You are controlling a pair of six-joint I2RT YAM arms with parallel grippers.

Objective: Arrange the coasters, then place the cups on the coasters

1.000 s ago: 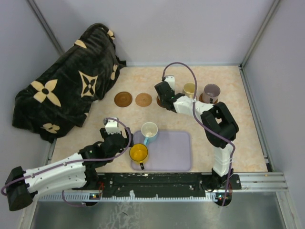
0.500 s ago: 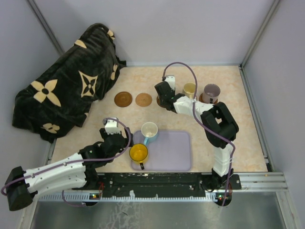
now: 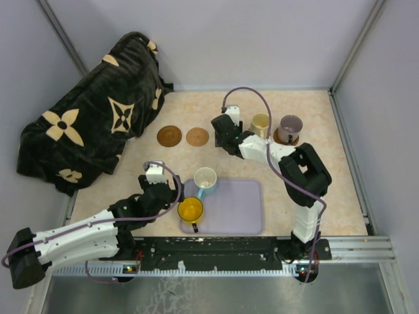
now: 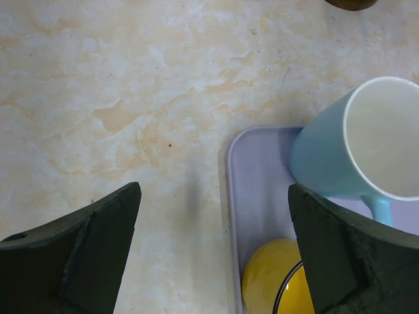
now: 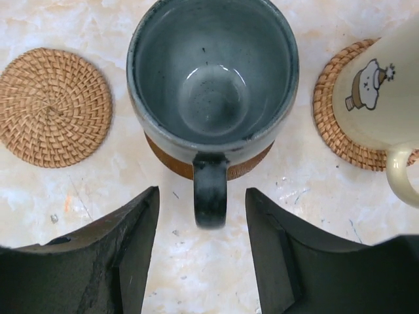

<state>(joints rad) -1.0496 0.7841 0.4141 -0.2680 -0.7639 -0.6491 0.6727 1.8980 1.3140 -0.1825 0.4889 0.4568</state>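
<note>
Grey-green cup (image 5: 213,78) sits on dark coaster (image 5: 252,163), handle toward R hand (image 5: 201,199). R hand part-spread: fingers either side of handle, gap both sides, no contact, holds nothing. Cream cup (image 5: 383,85) on tan coaster (image 5: 330,124) just to right; bare coaster (image 5: 52,108) to left. L hand (image 4: 213,190) spread wide, empty, over counter (image 4: 131,98) at tray (image 4: 255,183) edge; blue-white cup (image 4: 340,157) and yellow cup (image 4: 275,281) on tray.
</note>
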